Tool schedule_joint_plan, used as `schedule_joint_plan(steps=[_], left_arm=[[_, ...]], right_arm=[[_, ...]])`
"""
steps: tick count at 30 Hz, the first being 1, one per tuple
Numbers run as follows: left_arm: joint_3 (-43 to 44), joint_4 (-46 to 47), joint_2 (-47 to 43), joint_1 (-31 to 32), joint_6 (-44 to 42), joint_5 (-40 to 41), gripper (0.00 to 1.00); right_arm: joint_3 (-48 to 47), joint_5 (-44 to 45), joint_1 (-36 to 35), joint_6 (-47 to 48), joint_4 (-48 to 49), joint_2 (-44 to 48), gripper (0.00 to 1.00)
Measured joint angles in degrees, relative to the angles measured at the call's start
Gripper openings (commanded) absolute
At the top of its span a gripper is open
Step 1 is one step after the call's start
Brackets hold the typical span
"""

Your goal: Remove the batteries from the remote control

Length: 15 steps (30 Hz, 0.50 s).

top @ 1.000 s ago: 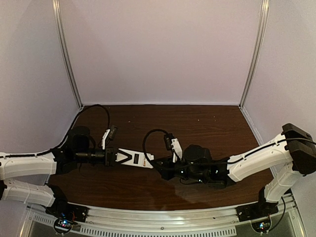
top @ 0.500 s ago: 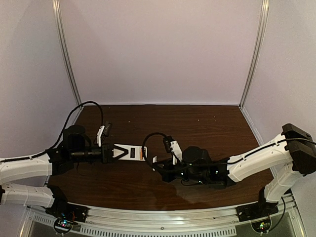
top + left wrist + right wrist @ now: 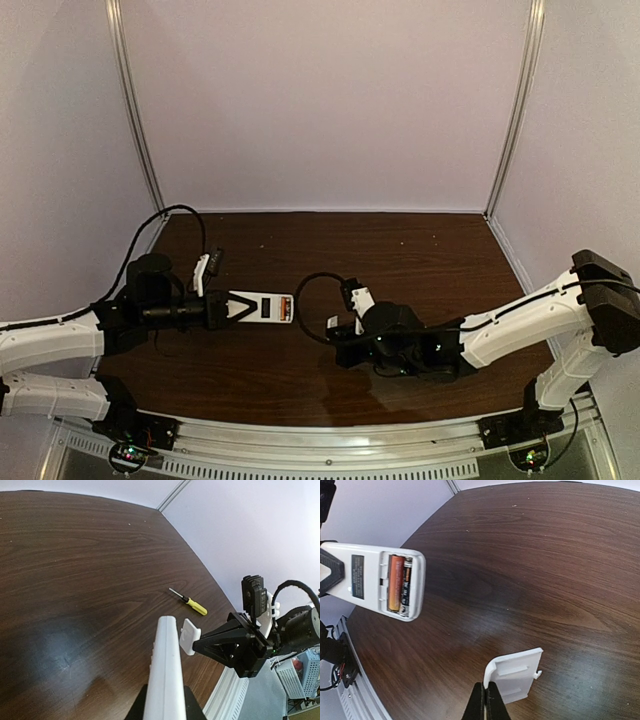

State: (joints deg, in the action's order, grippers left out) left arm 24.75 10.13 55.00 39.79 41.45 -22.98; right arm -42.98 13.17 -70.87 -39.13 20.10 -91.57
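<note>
The remote control [image 3: 262,307] is a flat white handset held above the table by my left gripper [image 3: 238,308], which is shut on its left end. In the right wrist view the remote [image 3: 367,577] shows its open compartment with the orange battery [image 3: 395,582] and the dark battery [image 3: 406,587] side by side inside. In the left wrist view the remote [image 3: 166,667] is edge-on between my left gripper [image 3: 165,702]. My right gripper [image 3: 338,332] [image 3: 486,692] is shut on a small white square cover piece [image 3: 517,676] [image 3: 189,636], apart from the remote.
A yellow-handled screwdriver [image 3: 194,604] lies on the brown wooden table [image 3: 420,250] beyond the right gripper. A metal rail [image 3: 330,440] runs along the table's near edge. Pale walls close in the back and both sides.
The left gripper has drawn the remote left and slightly back. The right gripper has moved right with the white cover piece, widening the gap to the remote.
</note>
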Motion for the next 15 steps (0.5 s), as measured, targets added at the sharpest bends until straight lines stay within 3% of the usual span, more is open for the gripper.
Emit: schedule_joint_plan(steps=[9, 15], left_arm=[[0.0, -0.2, 0.0, 0.0, 0.0, 0.1, 0.0], [0.0, -0.2, 0.0, 0.0, 0.0, 0.0, 0.0]], right_arm=[[-3.1, 5.0, 1.8, -0.2, -6.6, -4.5, 0.0], [-3.3, 5.3, 3.6, -0.3, -8.4, -6.4, 0.07]])
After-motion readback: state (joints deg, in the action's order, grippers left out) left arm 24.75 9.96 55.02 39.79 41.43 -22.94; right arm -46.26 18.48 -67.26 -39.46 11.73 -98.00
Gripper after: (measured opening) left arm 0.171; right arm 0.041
